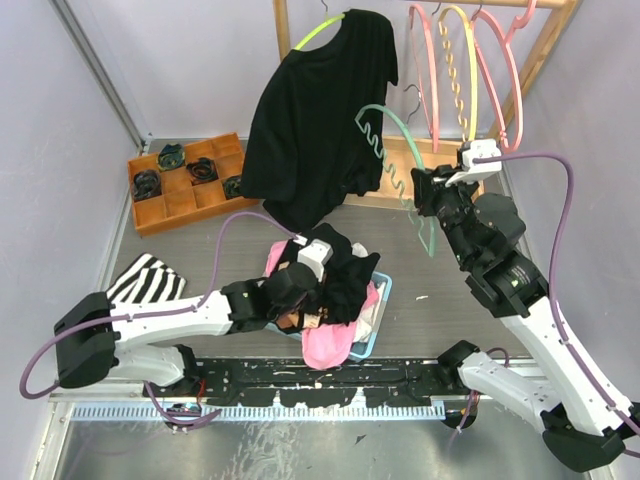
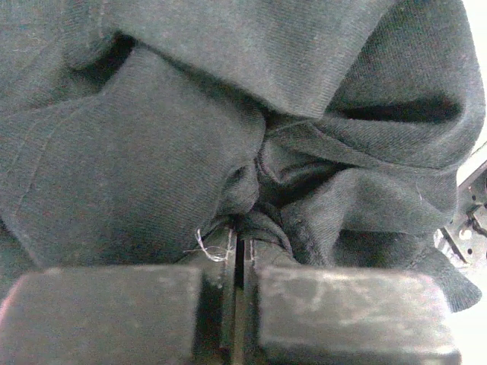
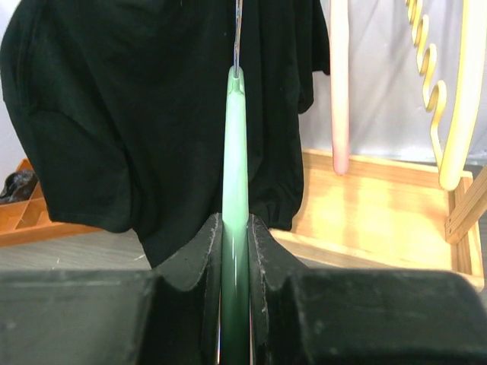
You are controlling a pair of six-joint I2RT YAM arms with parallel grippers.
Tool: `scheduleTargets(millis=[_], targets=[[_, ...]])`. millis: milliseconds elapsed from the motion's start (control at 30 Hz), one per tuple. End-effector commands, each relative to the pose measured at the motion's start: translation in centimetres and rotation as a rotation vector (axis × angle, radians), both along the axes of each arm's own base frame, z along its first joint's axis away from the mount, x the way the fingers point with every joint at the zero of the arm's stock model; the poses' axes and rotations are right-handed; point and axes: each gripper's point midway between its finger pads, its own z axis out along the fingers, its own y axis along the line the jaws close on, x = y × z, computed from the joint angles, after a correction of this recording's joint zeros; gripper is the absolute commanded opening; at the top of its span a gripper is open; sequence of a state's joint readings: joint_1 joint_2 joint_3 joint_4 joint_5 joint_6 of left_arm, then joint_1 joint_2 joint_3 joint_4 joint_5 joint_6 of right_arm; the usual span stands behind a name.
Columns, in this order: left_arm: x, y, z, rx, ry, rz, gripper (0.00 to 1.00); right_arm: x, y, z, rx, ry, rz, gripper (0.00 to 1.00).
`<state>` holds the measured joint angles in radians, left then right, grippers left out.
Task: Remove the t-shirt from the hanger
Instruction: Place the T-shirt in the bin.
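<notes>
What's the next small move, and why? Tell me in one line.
Probably open the left fingers and drop the black t-shirt onto the clothes pile in the basket. The shirt is bunched there, pinched shut, while the right fingers hold the green hanger bare.

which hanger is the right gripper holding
The mint green hanger, clamped edge-on in the right gripper. The pink hangers and the yellow hanger hang on the rack, and the lime hanger there carries the black t-shirt.

Left tool (image 2: 240, 251) tips amid black t-shirt (image 2: 152, 152) folds
</notes>
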<state>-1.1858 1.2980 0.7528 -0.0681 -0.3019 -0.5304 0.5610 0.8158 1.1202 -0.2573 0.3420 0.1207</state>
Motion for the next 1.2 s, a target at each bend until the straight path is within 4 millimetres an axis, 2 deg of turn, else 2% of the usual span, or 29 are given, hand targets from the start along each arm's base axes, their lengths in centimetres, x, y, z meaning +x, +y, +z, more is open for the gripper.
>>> scheduleTargets(millis=[0, 67, 100, 167, 300, 633, 867, 1167], targets=[[-1.8, 2.1, -1.1, 0.109, 0.051, -0.044, 0.12, 0.3, -0.7, 6.9, 0.066, -0.184, -0.038, 0.01], [-2.2, 2.3, 0.2, 0.079, 0.052, -0.055, 0.23, 0.9, -0.5, 7.4, 0.058, -0.190, -0.047, 0.01], [-2.4, 2.4, 0.7, 0.067, 0.052, -0.057, 0.35, 1.2, -0.5, 7.7, 0.056, -0.192, -0.055, 0.01], [-2.6, 2.7, 1.8, 0.048, 0.044, -0.064, 0.51, 1.7, -0.4, 8.1, 0.050, -0.195, -0.069, 0.01], [-3.0, 3.5, 4.2, 0.026, 0.024, -0.081, 0.73, 2.5, -0.7, 8.7, 0.036, -0.196, -0.106, 0.01], [-4.2, 4.8, 8.8, -0.051, -0.029, -0.148, 0.83, 3.4, -0.7, 9.9, 0.016, -0.223, -0.132, 0.01], [-5.1, 5.7, 11.7, -0.118, -0.071, -0.196, 0.85, 4.0, -0.3, 10.7, 0.006, -0.239, -0.134, 0.01], [-2.8, 8.3, 15.1, -0.221, -0.229, -0.045, 0.84, 4.7, -0.5, 11.8, -0.010, -0.263, -0.163, 0.00]])
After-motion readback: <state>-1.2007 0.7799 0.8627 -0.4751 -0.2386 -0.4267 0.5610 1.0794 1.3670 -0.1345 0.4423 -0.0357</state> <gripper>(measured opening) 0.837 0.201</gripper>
